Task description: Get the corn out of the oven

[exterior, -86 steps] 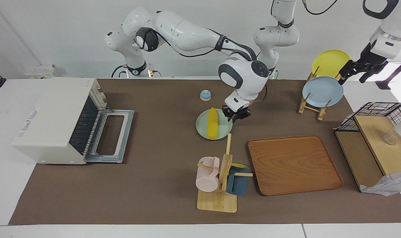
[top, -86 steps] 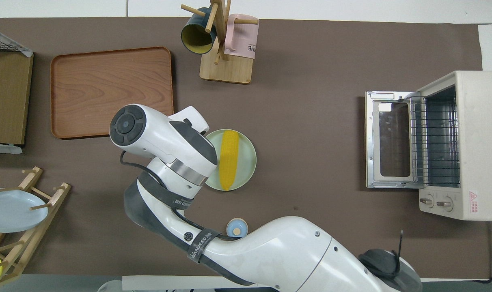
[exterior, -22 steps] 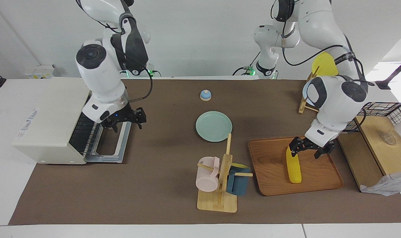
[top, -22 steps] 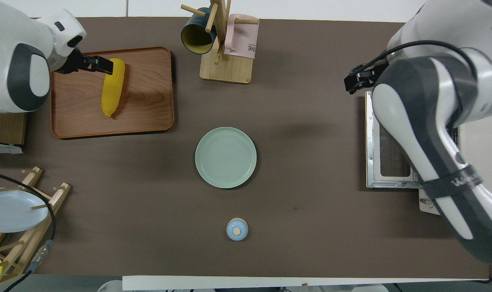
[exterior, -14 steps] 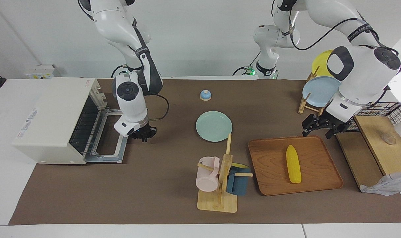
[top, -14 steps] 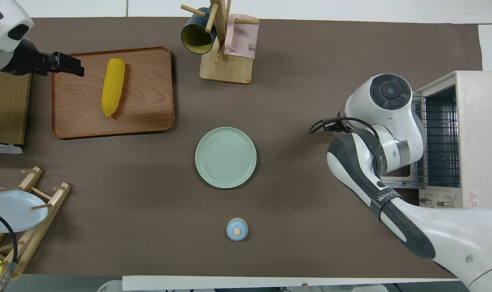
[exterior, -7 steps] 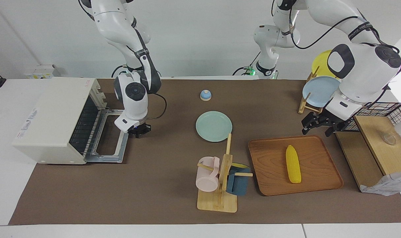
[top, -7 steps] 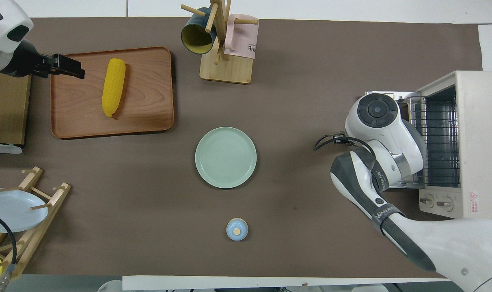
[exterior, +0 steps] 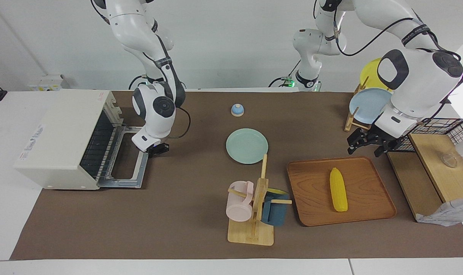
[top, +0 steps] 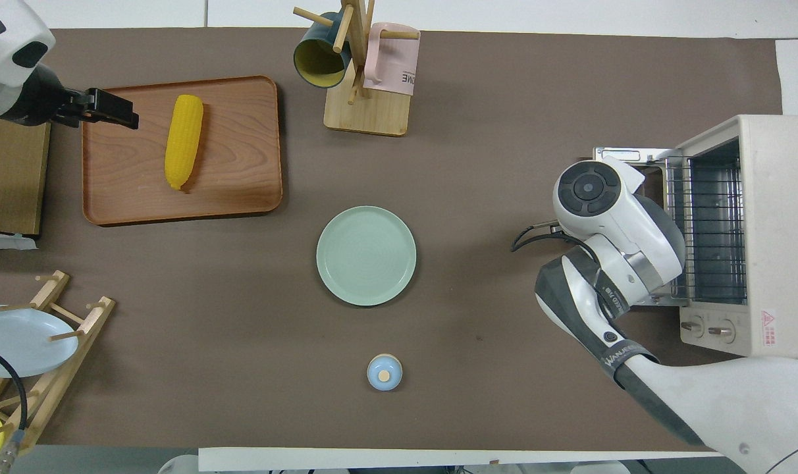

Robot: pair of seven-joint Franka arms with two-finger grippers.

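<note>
The yellow corn [exterior: 338,190] lies flat on the wooden tray [exterior: 311,191]; it also shows in the overhead view [top: 184,141]. My left gripper [exterior: 367,146] is open and empty, up over the tray's edge that is nearer to the wooden boards; it also shows in the overhead view [top: 112,110]. The cream oven [exterior: 59,133] stands at the right arm's end of the table, its door [exterior: 129,162] folded down flat and its wire rack bare. My right gripper [exterior: 157,149] is low at the door's outer edge. In the overhead view the arm hides it.
A green plate [exterior: 246,146] lies mid-table with a small blue knob [exterior: 237,110] nearer to the robots. A mug tree [exterior: 254,206] stands beside the tray. A plate rack [exterior: 371,105], a wire basket [exterior: 434,131] and wooden boards are at the left arm's end.
The corn went from the green plate to the tray, and my left gripper let go of it and rose. My right gripper moved from the green plate to the oven door's outer edge.
</note>
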